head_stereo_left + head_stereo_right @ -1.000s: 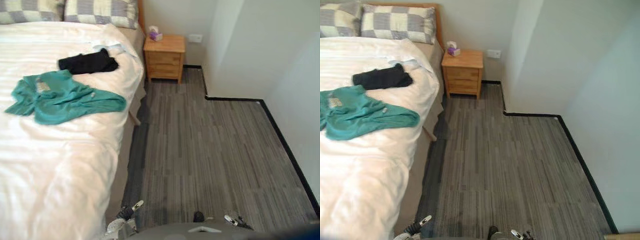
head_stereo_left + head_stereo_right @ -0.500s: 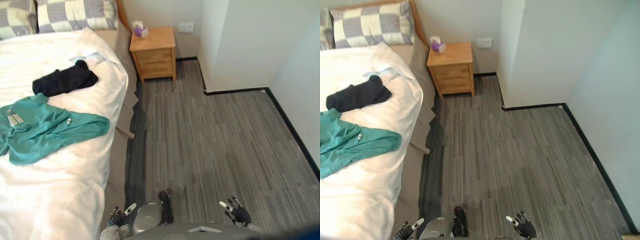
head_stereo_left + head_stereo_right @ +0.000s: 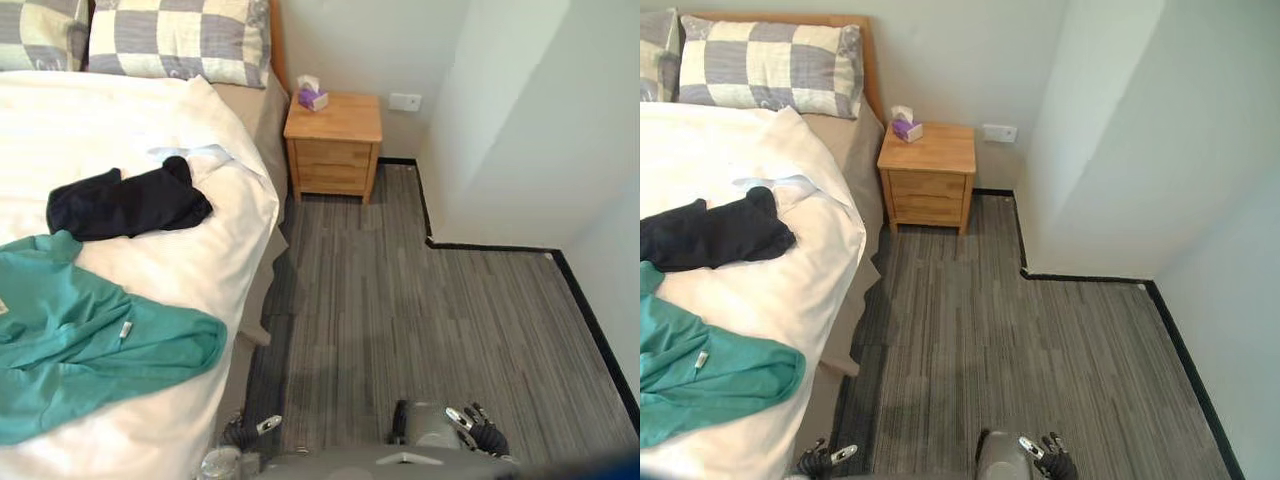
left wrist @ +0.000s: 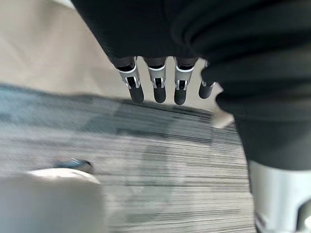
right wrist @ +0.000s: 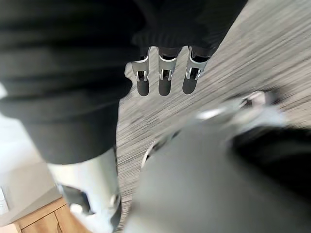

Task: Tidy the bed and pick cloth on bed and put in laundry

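Note:
A teal shirt [image 3: 90,350] lies crumpled on the white duvet [image 3: 150,270] near the bed's foot. Further up the bed lies a black garment [image 3: 125,203], and a small pale cloth [image 3: 200,153] pokes out beside it. My left hand [image 3: 248,430] hangs low by the bed's side, its fingers [image 4: 158,85] straight over the floor and holding nothing. My right hand [image 3: 482,430] hangs low over the grey floor, and its fingers [image 5: 165,80] are also straight and empty. Both hands are well away from the clothes.
Two checked pillows [image 3: 175,40] rest at the headboard. A wooden nightstand [image 3: 333,140] with a tissue box [image 3: 312,95] stands beside the bed. A white wall corner [image 3: 470,150] juts in at the right. Grey striped flooring [image 3: 400,310] runs along the bed.
The whole picture has shifted, so the camera moved; the clothes keep their places on the bed. Both hands stay low at the bottom edge.

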Motion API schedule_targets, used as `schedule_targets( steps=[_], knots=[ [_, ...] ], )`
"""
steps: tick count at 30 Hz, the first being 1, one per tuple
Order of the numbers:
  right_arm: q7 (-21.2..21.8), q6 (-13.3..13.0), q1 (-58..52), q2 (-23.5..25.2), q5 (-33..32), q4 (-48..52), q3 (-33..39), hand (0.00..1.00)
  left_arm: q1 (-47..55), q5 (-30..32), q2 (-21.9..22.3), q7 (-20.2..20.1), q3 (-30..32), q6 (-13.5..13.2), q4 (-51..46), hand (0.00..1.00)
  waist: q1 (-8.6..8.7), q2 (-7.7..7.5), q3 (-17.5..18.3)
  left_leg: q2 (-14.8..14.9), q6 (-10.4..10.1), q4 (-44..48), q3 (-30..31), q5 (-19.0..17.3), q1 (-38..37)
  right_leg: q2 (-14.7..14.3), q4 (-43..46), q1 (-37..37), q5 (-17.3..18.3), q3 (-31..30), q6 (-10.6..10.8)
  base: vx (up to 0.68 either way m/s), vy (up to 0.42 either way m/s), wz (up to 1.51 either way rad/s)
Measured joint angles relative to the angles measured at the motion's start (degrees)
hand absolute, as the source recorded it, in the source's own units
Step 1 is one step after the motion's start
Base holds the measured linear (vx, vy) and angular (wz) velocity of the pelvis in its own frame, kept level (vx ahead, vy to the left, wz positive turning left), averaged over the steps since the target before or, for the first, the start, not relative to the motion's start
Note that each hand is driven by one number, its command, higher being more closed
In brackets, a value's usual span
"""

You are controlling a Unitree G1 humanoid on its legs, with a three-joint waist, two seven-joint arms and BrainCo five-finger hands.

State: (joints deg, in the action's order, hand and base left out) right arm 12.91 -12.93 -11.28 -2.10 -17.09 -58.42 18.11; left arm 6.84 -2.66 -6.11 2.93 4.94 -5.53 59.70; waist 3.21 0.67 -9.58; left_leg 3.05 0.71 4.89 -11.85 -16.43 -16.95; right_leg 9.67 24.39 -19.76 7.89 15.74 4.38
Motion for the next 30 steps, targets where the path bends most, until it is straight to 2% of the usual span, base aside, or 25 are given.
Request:
schedule_targets(
  steps=[1,2,3,4,5,7,8,9,10,11,12,14,15,16,17,18,19,20,21,22,24,25,28,29,30],
  knots=[
    [-0.06,-0.26,-0.36,0.51,-0.84,0.38,-0.07,0.00,0.08,0.05,0.17,0.01,0.85,-0.19,-0.15,0.00,0.02,-0.50,-0.29,0.24,-1.74,-0.14,-0.10,-1.10,-2.12,-0.47,-8.57,0.07,-4.13,-0.41,-0.36,0.52,-0.249,0.63],
    [-0.10,-0.51,-0.44,0.64,-0.85,0.38,-0.12,0.00,0.19,0.12,0.37,0.02,1.42,-0.29,-0.13,0.00,0.12,-0.54,-0.52,0.47,-2.35,-0.30,0.03,-1.73,-3.41,-0.70,-10.23,-0.04,-7.98,-1.12,-1.09,0.59,-0.276,0.44],
    [-0.25,-0.69,-0.34,-0.25,-0.69,0.30,-0.40,0.00,0.15,0.19,1.57,0.16,2.44,-0.33,0.31,0.00,0.50,0.43,-0.65,1.99,-2.96,-0.63,0.19,-2.13,-5.76,-2.21,-7.02,0.12,-10.93,-2.05,-4.50,0.49,-0.216,0.12],
    [-0.43,-0.71,0.06,-0.92,-0.64,0.34,-0.64,0.00,0.23,0.47,2.04,0.08,2.57,-0.55,0.10,0.00,0.11,1.40,-0.82,2.92,-3.39,-0.38,-0.08,-1.39,-6.19,-2.55,-4.29,-0.49,-8.41,-2.11,-4.56,0.71,-0.376,0.00],
    [-1.02,-1.33,0.48,-0.84,-0.66,0.92,-0.65,0.00,0.20,1.75,2.75,0.07,3.00,-1.48,0.02,0.00,-0.05,1.48,-1.26,3.06,-4.55,1.85,0.42,0.86,-6.36,-1.50,4.21,-2.87,-3.13,-2.39,-5.72,0.55,-0.332,-0.09],
    [-2.19,-1.07,0.61,-1.05,-0.36,0.97,-0.67,0.00,0.25,2.05,2.96,0.33,2.96,-1.29,0.14,0.00,0.50,2.07,-1.08,3.96,-5.90,5.96,1.56,3.01,-6.07,-1.74,8.87,-2.81,1.03,-2.12,-6.72,0.50,-0.311,-0.04],
    [-3.04,-0.39,0.78,-1.32,0.78,0.21,-0.70,0.00,0.55,1.99,3.26,0.85,2.99,-1.10,0.05,0.00,0.31,2.76,-0.99,5.42,-7.46,12.61,2.79,5.47,-4.61,-3.33,9.37,-0.50,4.25,-1.81,-7.39,0.57,-0.317,-0.15],
    [-4.76,0.48,1.24,-1.80,3.07,0.11,-0.94,0.00,0.92,1.90,3.18,0.98,3.12,-1.01,0.00,0.00,0.34,3.17,-1.02,6.66,-7.54,21.46,4.41,8.83,-1.42,-4.18,8.43,1.72,6.30,-1.61,-7.45,0.64,-0.348,-0.20],
    [-6.29,1.33,1.71,-2.45,5.60,0.04,-1.96,0.00,0.92,1.85,3.14,1.00,3.99,-1.15,0.00,0.00,0.35,3.54,-1.36,8.10,-8.23,31.69,6.17,15.82,2.95,-5.50,6.40,5.11,7.57,-1.78,-7.94,0.61,-0.282,-0.18],
    [-6.74,1.37,2.08,-3.51,7.77,-0.57,-3.11,0.00,1.01,1.45,2.98,1.02,5.18,-1.73,-0.02,0.00,0.18,3.91,-2.03,11.12,-7.54,46.67,6.57,14.22,9.77,-7.70,2.78,10.06,8.30,-2.19,-9.03,0.49,-0.203,-0.21],
    [-6.78,1.38,2.58,-3.82,9.56,-1.13,-3.15,0.00,1.37,1.41,3.03,0.97,6.11,-2.47,-0.26,0.00,-0.36,3.90,-2.52,12.51,-6.95,55.07,6.21,11.36,14.27,-8.53,0.12,14.07,8.61,-2.17,-9.53,0.41,-0.138,-0.24],
    [-6.82,1.32,2.87,-3.88,12.26,-1.49,-3.71,0.00,2.07,1.08,2.62,0.66,6.62,-2.69,-1.61,0.00,-1.26,3.04,-2.62,12.05,-5.86,59.24,5.81,7.18,21.96,-8.63,-5.46,21.13,8.94,-2.08,-9.39,0.44,-0.129,-0.11],
    [-6.53,1.27,3.01,-4.19,13.16,-1.53,-4.19,0.00,3.04,0.88,3.02,0.50,6.42,-3.18,-2.65,0.00,-1.55,2.74,-2.66,10.84,-5.02,56.40,4.52,5.26,26.11,-8.43,-8.84,24.61,8.23,-2.02,-8.03,0.57,-0.124,-0.20],
    [-6.09,1.21,3.55,-4.28,13.34,-1.57,-4.26,0.00,3.47,0.14,3.09,0.03,6.42,-4.03,-2.93,0.00,-3.09,2.55,-2.69,9.55,-4.39,48.37,0.87,3.01,29.52,-7.47,-11.90,27.41,7.63,-1.16,-6.95,0.48,-0.062,-0.32],
    [-5.82,1.17,3.79,-4.31,13.31,-1.57,-4.27,0.00,3.21,-0.31,3.09,-0.08,6.35,-4.11,-2.91,0.00,-3.61,2.35,-2.72,8.64,-4.29,43.03,-1.15,2.85,30.12,-6.85,-13.20,28.45,7.21,-0.04,-6.22,0.60,0.001,-0.46],
    [-5.12,0.72,3.71,-4.28,13.31,-1.41,-4.63,0.00,3.40,-0.94,3.06,-0.09,6.20,-4.57,-2.73,0.00,-4.05,2.10,-2.81,6.71,-3.59,28.98,-7.26,5.79,30.06,-6.02,-15.39,30.97,6.60,2.24,-4.73,0.64,0.042,0.05],
    [-4.69,-0.01,3.57,-4.37,13.35,-0.48,-5.00,0.00,3.97,-1.10,3.39,-0.10,5.43,-4.82,-2.48,0.00,-3.79,3.00,-2.36,5.83,3.05,17.86,-16.53,14.37,29.92,-6.93,-16.68,33.20,6.80,4.79,-3.45,0.65,0.054,0.48],
    [-4.60,-0.04,3.26,-4.09,13.53,-0.71,-4.91,0.00,3.71,-1.14,2.57,-0.14,4.91,-4.84,-2.21,0.00,-3.21,2.12,-1.91,5.36,8.02,16.36,-22.18,13.60,28.74,-6.69,-16.90,34.18,7.04,6.22,-2.93,0.58,0.089,1.42],
    [-4.56,-0.24,3.00,-2.31,13.82,-1.08,-4.64,0.00,3.07,-1.16,1.10,-0.18,4.67,-4.86,-2.17,0.00,-2.26,0.15,-0.87,2.46,10.25,11.88,-26.15,12.60,27.16,-5.08,-17.31,35.41,6.75,9.80,-2.47,0.56,0.099,1.44],
    [-4.61,-1.24,2.64,-1.09,14.03,-0.99,-4.69,0.00,2.29,-1.20,0.78,-0.21,5.34,-4.83,-2.51,0.00,-3.08,-1.58,-0.24,0.50,11.74,9.29,-27.73,11.55,26.77,-4.46,-17.98,35.97,6.34,11.50,-1.73,0.55,0.097,1.24],
    [-4.74,-2.38,4.05,-0.14,14.23,-1.03,-5.50,0.00,1.54,-1.32,0.70,0.03,6.73,-4.53,-2.35,0.00,-4.83,-3.08,-0.15,-1.65,11.89,8.71,-26.67,10.84,26.09,-3.50,-18.86,37.49,4.33,11.69,0.71,0.49,0.032,0.58],
    [-4.82,-2.41,4.99,-0.08,14.98,-1.16,-5.92,0.00,1.55,-1.30,0.73,0.08,6.40,-3.86,-2.13,0.00,-4.94,-2.91,-0.06,-1.96,11.80,9.12,-26.22,9.85,25.13,-3.33,-17.25,38.09,2.94,11.63,1.35,0.54,0.024,0.66],
    [-4.86,-2.52,6.14,-0.51,17.14,-1.48,-6.52,0.00,1.81,-1.27,0.60,0.31,4.11,-2.54,-1.69,0.00,-5.47,-1.72,0.77,-3.30,9.55,7.20,-21.97,6.93,19.85,-0.08,2.69,33.94,-0.17,11.85,1.24,0.42,0.043,0.73],
    [-5.30,-2.47,6.64,-0.79,17.55,-1.77,-6.41,0.00,1.40,-1.42,0.06,0.52,2.31,-2.53,-0.98,0.00,-4.55,-1.38,1.15,-4.54,8.50,4.08,-17.29,5.91,16.48,3.18,18.61,28.38,-1.79,10.25,1.34,0.55,-0.046,1.35],
    [-5.58,-2.37,6.94,-0.91,18.25,-1.79,-6.25,0.00,1.32,-2.05,-0.30,0.91,1.31,-2.37,-0.55,0.00,-4.02,-1.36,1.06,-5.06,8.38,3.20,-14.91,5.87,14.65,4.14,24.69,25.61,1.39,9.20,0.95,0.45,-0.064,1.45]
  ],
)
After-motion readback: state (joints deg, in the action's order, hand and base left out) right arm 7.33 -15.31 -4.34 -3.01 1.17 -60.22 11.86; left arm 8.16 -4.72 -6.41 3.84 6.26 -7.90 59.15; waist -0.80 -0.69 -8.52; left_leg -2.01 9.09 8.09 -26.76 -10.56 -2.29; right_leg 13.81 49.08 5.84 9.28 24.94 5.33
